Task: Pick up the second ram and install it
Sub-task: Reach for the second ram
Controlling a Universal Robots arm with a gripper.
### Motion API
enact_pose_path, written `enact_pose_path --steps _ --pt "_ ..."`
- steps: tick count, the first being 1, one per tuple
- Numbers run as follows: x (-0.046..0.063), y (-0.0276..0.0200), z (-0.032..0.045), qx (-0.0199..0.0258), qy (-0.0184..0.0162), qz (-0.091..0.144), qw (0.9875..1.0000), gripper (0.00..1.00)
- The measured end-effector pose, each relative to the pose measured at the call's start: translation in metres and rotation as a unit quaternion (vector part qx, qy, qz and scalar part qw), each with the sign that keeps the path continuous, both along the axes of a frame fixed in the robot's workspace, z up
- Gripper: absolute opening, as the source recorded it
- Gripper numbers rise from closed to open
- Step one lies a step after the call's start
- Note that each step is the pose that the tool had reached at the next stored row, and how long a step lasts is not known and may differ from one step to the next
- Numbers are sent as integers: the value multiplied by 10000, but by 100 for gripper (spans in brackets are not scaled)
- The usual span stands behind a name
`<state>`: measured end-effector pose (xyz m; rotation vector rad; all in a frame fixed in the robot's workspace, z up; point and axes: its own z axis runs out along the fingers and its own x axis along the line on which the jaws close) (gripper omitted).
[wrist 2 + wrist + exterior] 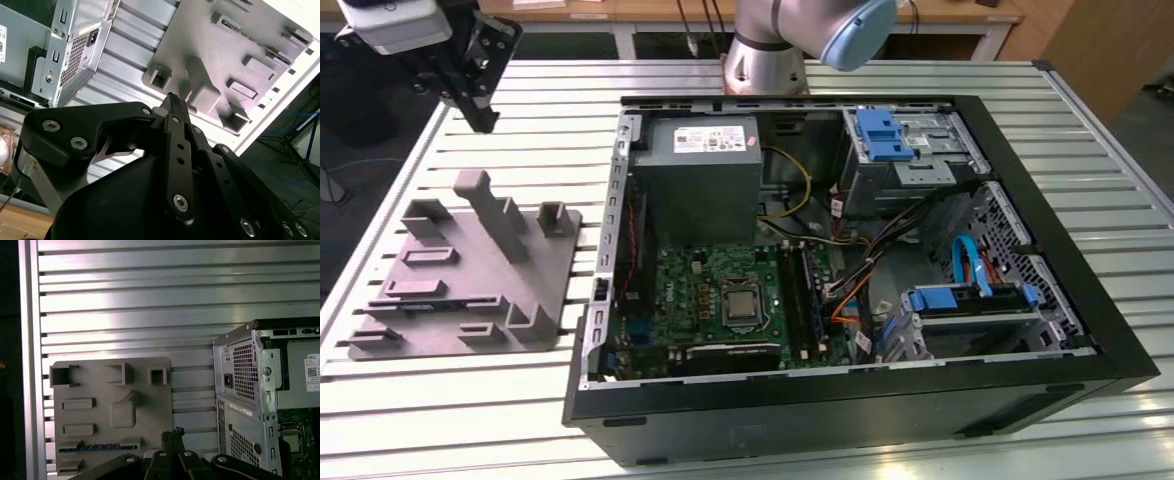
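End effector (483,122), exterior view's upper left, pinched narrow, empty. Second ram (90,446) in grey fixture (112,390) looks light, stiff, fragile; grip long edges.

Closed black end effector (172,100) near grey stepped fixture (240,55) and computer case (60,50) on slatted table (125,50)

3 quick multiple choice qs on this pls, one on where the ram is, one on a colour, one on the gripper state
1. Where is the second ram? A on the table slats B in a slot of the grey fixture C plugged inside the case
2. The motherboard is A red B green C white
3. The gripper is A shut, empty B shut on the ram C wide open
Answers: 1 B, the blue stick lies in the fixture; 2 B, the board is green; 3 A, fingertips meet on nothing.
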<state>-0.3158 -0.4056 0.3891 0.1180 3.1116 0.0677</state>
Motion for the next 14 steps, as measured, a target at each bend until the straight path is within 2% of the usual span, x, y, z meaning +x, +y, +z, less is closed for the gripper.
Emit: enact_pose_path --steps 2,8,14 --pt "-13 -36 -4 0 0 0 10000 10" --pt "-24 -194 -42 0 0 0 10000 10" --pt "-24 -275 -151 0 0 0 10000 10"
